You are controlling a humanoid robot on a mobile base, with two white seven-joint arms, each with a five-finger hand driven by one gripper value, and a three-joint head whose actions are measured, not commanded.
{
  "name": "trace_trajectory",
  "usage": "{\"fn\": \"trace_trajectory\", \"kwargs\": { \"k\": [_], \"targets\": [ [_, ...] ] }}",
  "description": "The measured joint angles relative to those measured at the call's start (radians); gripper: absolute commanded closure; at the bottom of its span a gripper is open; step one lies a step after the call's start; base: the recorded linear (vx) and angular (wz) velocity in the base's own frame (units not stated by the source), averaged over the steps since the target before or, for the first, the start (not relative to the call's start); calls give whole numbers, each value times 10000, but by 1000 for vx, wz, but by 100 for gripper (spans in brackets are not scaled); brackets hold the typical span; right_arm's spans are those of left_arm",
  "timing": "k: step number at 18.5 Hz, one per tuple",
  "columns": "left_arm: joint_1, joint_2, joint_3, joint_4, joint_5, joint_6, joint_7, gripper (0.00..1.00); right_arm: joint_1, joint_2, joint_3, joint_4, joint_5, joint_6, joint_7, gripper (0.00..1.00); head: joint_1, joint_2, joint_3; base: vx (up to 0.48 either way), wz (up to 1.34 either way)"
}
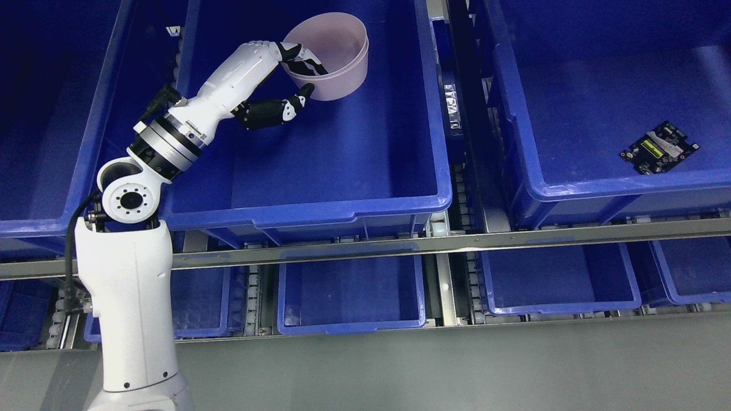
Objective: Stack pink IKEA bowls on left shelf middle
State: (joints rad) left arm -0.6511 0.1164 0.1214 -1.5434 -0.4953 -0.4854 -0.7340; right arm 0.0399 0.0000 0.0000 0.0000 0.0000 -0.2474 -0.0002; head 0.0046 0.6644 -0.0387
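We see grey floor [457, 371] nearest, then a lower shelf row of small blue bins [351, 294], all well below the hand.

Left arm [134, 297] comes up from bottom left: white forearm, round elbow joint, silver wrist ring, then bends up and right into the middle bin [320, 165] of the upper row.

Left hand [285, 77] is pinching the pink bowl [337, 54]: upper fingers [305, 60] hook over the near-left rim and reach inside, the black thumb [277, 111] sits below with its tip against the outer wall. So the hand is closed on the rim, not spread.

The bowl is just beyond and right of the hand, in the far part of the middle bin, near its back wall. It's tilted, mouth facing up and toward us. We can't tell if its base touches the bin floor or is lifted clear. Only one bowl visible to us; whether another is nested inside, we can't tell.

The bin floor near side of the hand is bare blue.

Left of the hand: another big blue bin [51, 114], dark inside.

Right of the hand, across the metal rail [457, 114]: a third large bin [617, 114] with a small black circuit board [659, 147] lying flat on its floor, well apart from the bowl.

We don't see the right arm.
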Motion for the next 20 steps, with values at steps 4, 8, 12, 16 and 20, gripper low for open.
{"fn": "trace_trajectory", "kwargs": {
  "k": [4,8,12,16,20],
  "targets": [
    [156,-250,-11,113,-2,11,-11,33,0,0,0,0,0,0,0,0,0,0,0,-14,5],
    [259,-570,90,197,140,39,631,13,0,0,0,0,0,0,0,0,0,0,0,-4,63],
    [184,-768,197,300,2214,2,3793,13,-1,0,0,0,0,0,0,0,0,0,0,-22,86],
    [543,-890,70,116,4523,839,6677,0,0,0,0,0,0,0,0,0,0,0,0,0,0],
    [1297,-985,-125,-349,5655,1647,7574,0,0,0,0,0,0,0,0,0,0,0,0,1,37]
  ]
}}
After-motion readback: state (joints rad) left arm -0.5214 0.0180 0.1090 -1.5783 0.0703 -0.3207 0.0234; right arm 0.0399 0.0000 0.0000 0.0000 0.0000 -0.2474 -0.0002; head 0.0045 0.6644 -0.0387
